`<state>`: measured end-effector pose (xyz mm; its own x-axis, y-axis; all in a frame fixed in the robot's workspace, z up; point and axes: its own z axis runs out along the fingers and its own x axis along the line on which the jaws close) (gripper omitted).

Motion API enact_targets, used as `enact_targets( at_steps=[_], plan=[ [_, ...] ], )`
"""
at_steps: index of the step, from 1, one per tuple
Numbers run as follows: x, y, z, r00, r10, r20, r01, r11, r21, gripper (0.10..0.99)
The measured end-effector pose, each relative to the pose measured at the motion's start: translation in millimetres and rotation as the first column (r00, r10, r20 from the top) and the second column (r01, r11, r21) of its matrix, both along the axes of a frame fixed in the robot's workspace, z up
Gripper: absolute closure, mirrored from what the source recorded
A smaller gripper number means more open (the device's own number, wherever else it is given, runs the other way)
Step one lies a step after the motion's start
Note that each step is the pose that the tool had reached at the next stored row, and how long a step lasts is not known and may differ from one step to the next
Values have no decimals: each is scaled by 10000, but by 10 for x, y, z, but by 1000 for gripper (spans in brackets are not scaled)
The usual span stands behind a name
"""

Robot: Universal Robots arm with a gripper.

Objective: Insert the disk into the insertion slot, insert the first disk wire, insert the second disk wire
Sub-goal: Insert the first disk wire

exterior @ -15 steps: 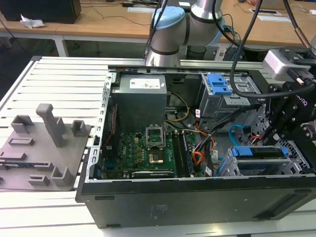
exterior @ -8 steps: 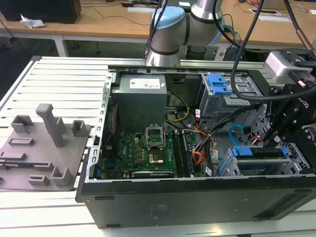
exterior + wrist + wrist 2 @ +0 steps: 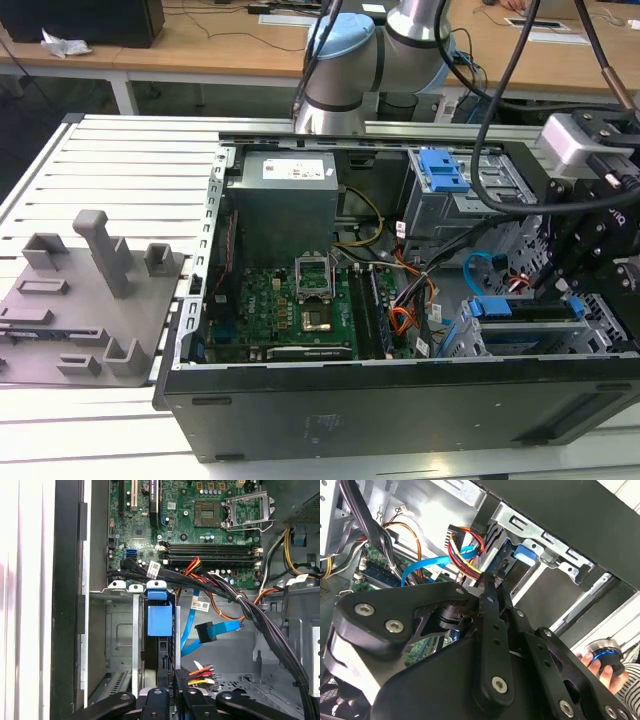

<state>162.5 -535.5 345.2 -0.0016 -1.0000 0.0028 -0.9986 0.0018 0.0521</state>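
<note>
The disk [image 3: 159, 620], edge-on in its bright blue carrier, stands inside the insertion slot [image 3: 120, 630], the silver cage at the case's corner; in the exterior view the disk [image 3: 520, 312] lies on the right. My gripper [image 3: 171, 687] sits just behind the disk's rear edge and is shut on the black connector of the first disk wire [image 3: 200, 672], a red, yellow and dark bundle. The second wrist view shows that first disk wire [image 3: 462, 550] running to my gripper [image 3: 490, 582]. The second disk wire [image 3: 220, 628], light blue with a dark plug, hangs loose beside the disk.
A thick black cable bundle [image 3: 260, 615] crosses above the cage. The motherboard [image 3: 300, 300] and power supply [image 3: 285, 200] fill the case's left half. A taller grey bay with a blue latch [image 3: 440, 175] stands behind. A person's hand [image 3: 600, 672] holds a knob outside the case.
</note>
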Motion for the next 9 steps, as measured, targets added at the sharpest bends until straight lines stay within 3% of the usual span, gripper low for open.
enact_targets(
  at_steps=[9],
  plan=[
    [27, -35, -45, 10000, 3, -2, -3, 10000, 12, 918]
  ],
)
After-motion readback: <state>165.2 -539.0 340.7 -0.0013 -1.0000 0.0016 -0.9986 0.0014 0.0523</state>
